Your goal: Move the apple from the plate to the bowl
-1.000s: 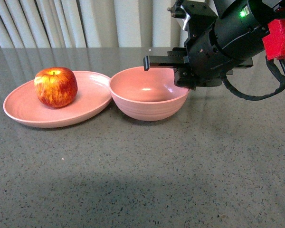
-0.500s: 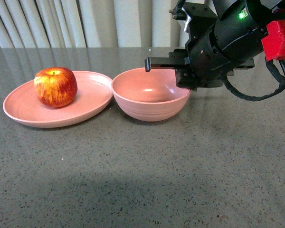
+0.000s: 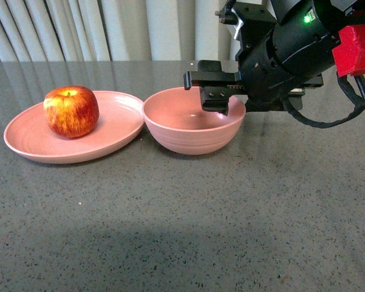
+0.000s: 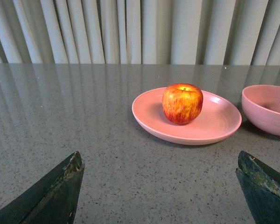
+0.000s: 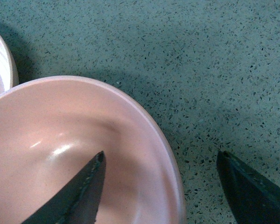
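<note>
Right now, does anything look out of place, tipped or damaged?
Nothing is tipped or spilled. One oddity: the right gripper hangs open astride the rim of the bowl, one finger over its inside, one outside, while the apple sits upright and untouched on the plate.

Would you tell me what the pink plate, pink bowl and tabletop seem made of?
Shallow oval pale-pink plate: likely matte plastic, dull even sheen. Deep round pale-pink bowl: seemingly the same, faint outer ridges. Grey speckled tabletop: polished stone or composite, mirroring the curtains.
</note>
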